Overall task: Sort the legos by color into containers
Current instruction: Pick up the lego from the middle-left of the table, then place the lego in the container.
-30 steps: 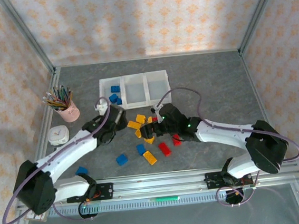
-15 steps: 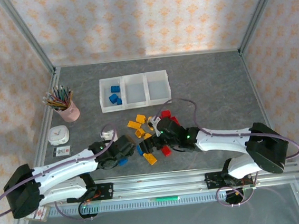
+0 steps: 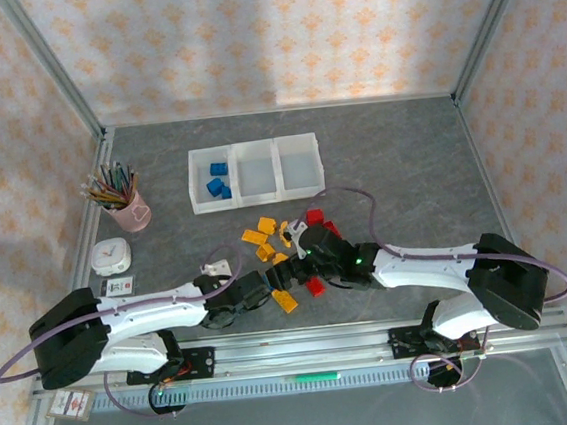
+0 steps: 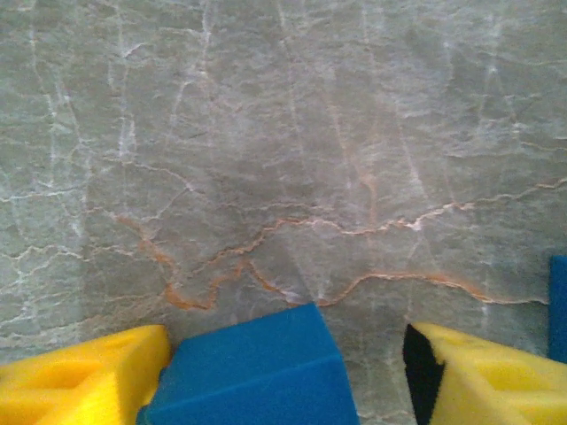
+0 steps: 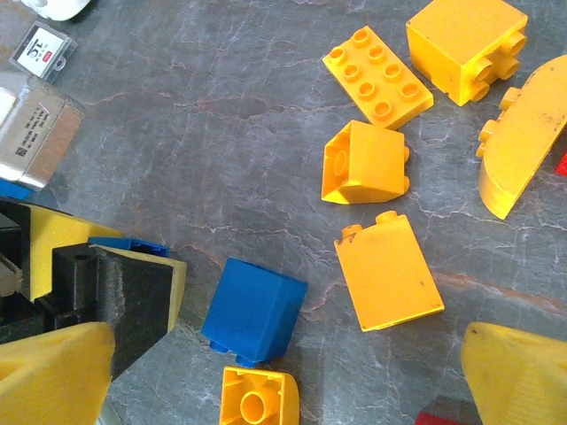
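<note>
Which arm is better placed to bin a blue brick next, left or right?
Left. The left gripper straddles a blue brick, and the bin holding blue bricks is the leftmost. The right gripper hangs open over yellow bricks.

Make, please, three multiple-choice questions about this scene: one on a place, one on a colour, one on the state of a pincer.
1. In the top view, which part of the row of bins holds the blue bricks?
A. the bin at the left end
B. the middle bin
C. the bin at the right end

2. What colour is the brick between the fingers of the left pincer?
A. red
B. blue
C. green

3. How does the right pincer stand?
A. shut on a pencil
B. shut on a red brick
C. open

Answers:
1 A: the blue bricks lie in the bin at the left end of the row.
2 B: the left wrist view shows a blue block between the two yellow fingers.
3 C: in the right wrist view its fingers stand far apart and grip nothing.
</note>
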Controlling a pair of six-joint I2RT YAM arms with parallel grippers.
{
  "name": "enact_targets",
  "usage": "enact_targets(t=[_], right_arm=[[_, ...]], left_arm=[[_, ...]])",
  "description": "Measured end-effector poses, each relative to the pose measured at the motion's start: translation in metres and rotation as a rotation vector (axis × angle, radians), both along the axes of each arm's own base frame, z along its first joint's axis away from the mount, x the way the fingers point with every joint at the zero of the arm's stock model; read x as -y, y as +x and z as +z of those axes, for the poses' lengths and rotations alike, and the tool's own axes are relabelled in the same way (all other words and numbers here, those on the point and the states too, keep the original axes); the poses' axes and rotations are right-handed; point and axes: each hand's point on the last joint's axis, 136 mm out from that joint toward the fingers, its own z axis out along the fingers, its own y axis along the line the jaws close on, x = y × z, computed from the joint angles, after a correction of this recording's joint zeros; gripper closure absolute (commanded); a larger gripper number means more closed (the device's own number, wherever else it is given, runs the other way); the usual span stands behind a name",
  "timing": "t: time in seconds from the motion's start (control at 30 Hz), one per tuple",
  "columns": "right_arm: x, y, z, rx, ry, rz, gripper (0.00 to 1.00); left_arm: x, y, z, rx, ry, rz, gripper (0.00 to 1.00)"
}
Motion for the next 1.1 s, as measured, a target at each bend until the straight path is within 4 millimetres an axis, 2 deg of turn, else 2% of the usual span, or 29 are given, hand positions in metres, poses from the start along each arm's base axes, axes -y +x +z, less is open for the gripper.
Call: enact_targets(t=[0.3, 0.47, 0.57, 0.7, 0.83, 0.93, 1.1], right_arm=[[0.0, 0.002, 0.001, 0.007, 0.003, -0.008, 0.0], [0.001, 0.004, 0.006, 0.01, 0.016, -0.019, 0.0], [0.006, 0.012, 0.012, 0.012, 0.034, -0.05, 0.0], [0.019, 0.029, 0.023, 0.017, 0.059, -0.113, 0.0], [0.026, 0.046, 0.035, 0.024, 0.073, -0.165, 0.0], [0.025, 0.056, 0.05, 0.043, 0.092, -0.187, 0.0], [0.024, 0.076, 0.076, 0.066, 0.14, -0.235, 0.0]], left_arm=[[-0.003, 0.0, 0.0, 0.009, 0.011, 0.01, 0.58], [-0.003, 0.001, 0.002, 0.021, 0.003, 0.011, 0.63], [-0.002, 0.006, 0.012, 0.059, -0.012, 0.015, 0.64], [0.0, 0.024, 0.045, 0.149, -0.036, 0.034, 0.64], [-0.006, 0.058, 0.093, 0.273, -0.061, 0.099, 0.64], [-0.02, 0.085, 0.126, 0.358, -0.05, 0.146, 0.65], [-0.05, 0.126, 0.159, 0.43, 0.019, 0.206, 0.65]])
